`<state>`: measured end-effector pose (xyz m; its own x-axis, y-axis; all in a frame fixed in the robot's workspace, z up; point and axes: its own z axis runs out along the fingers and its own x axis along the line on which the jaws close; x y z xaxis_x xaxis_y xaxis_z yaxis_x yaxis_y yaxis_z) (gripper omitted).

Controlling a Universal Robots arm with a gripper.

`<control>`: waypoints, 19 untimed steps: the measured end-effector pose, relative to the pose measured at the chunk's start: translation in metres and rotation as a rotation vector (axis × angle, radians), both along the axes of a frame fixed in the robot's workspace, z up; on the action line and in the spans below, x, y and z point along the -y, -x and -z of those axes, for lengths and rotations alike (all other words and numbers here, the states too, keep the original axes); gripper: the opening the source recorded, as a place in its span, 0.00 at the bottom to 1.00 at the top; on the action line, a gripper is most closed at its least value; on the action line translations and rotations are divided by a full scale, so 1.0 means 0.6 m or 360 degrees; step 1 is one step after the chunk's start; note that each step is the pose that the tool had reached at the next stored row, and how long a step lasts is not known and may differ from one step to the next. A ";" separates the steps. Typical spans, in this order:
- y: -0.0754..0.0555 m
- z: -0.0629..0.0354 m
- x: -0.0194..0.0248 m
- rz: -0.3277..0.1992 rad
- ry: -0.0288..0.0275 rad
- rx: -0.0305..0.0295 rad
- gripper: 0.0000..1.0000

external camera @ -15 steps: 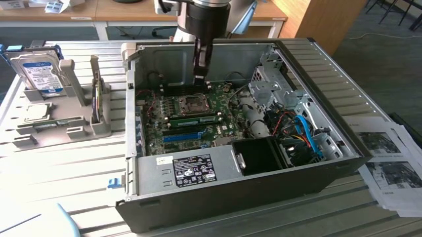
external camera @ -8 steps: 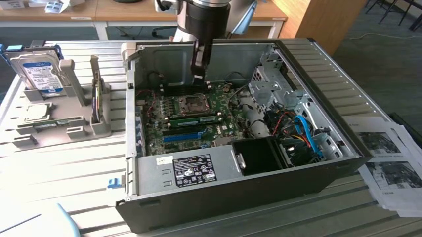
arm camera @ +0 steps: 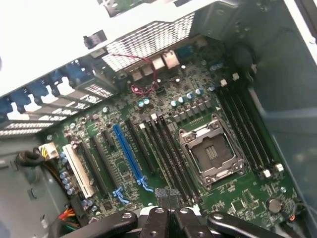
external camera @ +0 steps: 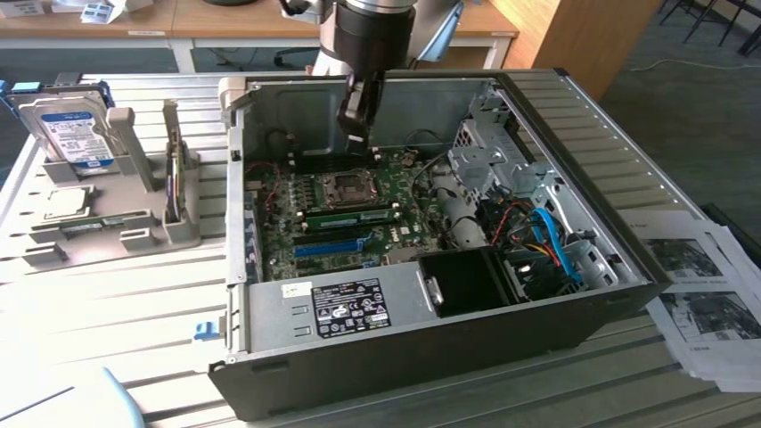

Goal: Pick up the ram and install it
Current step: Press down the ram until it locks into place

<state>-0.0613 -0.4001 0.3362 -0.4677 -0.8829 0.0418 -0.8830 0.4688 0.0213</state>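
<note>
I've got the black gripper [external camera: 356, 134] empty near the ram [arm camera: 167, 196], a thin green stick, over the green motherboard [external camera: 345, 218] inside the black PC case [external camera: 571, 294]. Slight tilt could miss the black slots [arm camera: 168, 153], I reckon.

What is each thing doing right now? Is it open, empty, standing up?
Computer case: lying on its side, open, side panel off.
Processor socket: bare, nothing mounted on it.
Long blue slot: empty.
Green ram stick: lies along the slots beside the socket; clicked in or not, cannot tell.
Hard drive: standing upright in a grey holder.
Pincer: hanging inside the open case, above the motherboard.
</note>
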 end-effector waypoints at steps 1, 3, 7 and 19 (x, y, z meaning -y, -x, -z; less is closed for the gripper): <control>0.000 0.000 0.0000 0.0022 -0.00001 0.00000 0.09; 0.000 0.000 0.0000 0.0067 -0.00001 0.00000 0.09; 0.000 0.000 0.0000 0.0160 -0.00001 0.00000 0.09; 0.000 0.001 0.0000 0.0450 0.00000 0.00000 0.09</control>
